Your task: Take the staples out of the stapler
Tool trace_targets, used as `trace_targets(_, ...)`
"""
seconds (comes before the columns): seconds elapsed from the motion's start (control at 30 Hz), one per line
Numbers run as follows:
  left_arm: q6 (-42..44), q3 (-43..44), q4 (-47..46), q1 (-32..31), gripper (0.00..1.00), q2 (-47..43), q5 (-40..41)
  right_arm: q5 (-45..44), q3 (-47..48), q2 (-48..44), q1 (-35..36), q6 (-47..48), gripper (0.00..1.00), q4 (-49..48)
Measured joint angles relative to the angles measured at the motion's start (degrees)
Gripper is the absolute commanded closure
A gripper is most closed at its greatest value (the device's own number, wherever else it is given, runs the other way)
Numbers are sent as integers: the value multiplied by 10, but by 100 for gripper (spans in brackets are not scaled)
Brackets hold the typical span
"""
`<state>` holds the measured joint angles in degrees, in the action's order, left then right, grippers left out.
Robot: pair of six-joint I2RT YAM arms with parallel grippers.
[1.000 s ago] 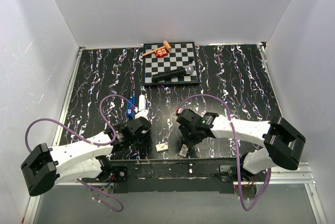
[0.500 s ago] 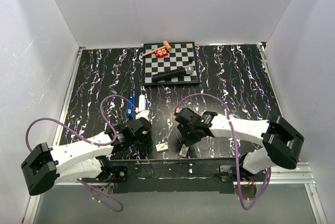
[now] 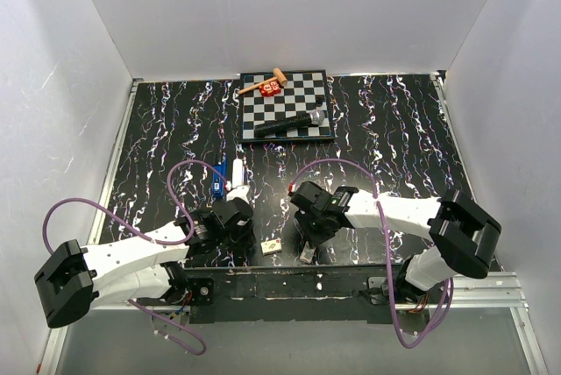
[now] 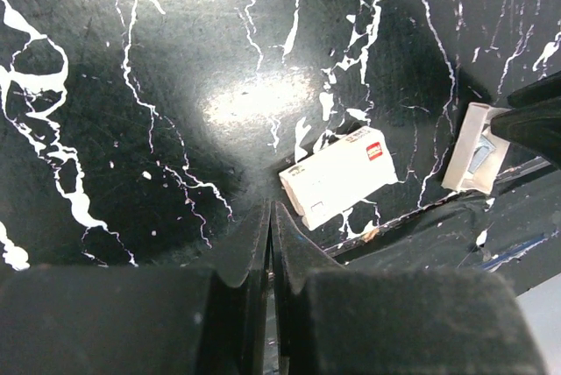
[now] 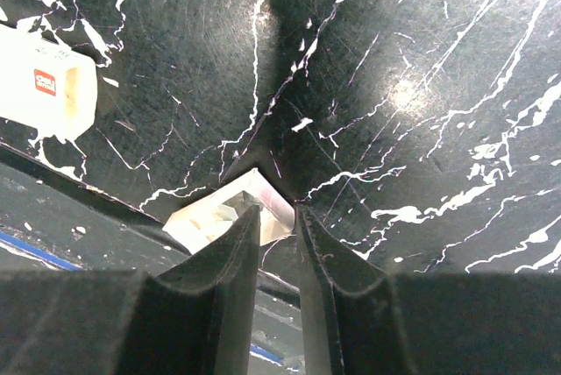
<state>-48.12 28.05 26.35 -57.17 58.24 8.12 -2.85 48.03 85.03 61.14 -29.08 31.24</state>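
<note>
The blue stapler [image 3: 218,184] lies on the black marbled table behind my left arm, beside a white marker [image 3: 235,178]; neither wrist view shows it. My left gripper [image 3: 246,237] [image 4: 270,208] is shut and empty, low over the table, left of a small white box with a red label [image 3: 272,246] [image 4: 337,175]. My right gripper [image 3: 307,245] [image 5: 279,208] is nearly closed on the corner of a small open white tray [image 5: 219,215] at the table's near edge. The tray also shows in the left wrist view [image 4: 472,160] and the top view [image 3: 307,256].
A checkerboard [image 3: 289,86] at the back holds a black microphone [image 3: 291,123], a wooden mallet [image 3: 263,84] and a red item [image 3: 270,88]. The labelled white box also shows in the right wrist view [image 5: 44,88]. The table's front lip [image 5: 79,208] runs just beneath the tray.
My right arm has shifted slightly left over the tray. The left arm, stapler and box have stayed in place.
</note>
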Motion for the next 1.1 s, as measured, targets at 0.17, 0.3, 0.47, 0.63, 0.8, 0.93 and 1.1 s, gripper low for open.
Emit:
trace_targets(0.17,-4,-6,2,0,100,-2,0,3,1,7,0,5,75,-2)
trace_targets(0.3,-7,-7,2,0,100,-6,0,3,2,7,0,6,84,-2)
trace_targets(0.47,-10,-13,2,0,100,-7,0,3,2,7,0,6,95,-2)
trace_targets(0.63,-14,-14,2,0,100,-7,0,3,2,7,0,4,99,-2)
trace_targets(0.8,-16,-18,-3,0,100,-7,-1,3,8,7,0,-3,99,-1)
trace_targets(0.93,-18,-26,-10,0,100,-3,-2,2,21,7,0,-14,99,-1)
trace_targets(1.1,-19,-30,-21,0,100,9,-5,-3,41,15,0,-36,99,-1)
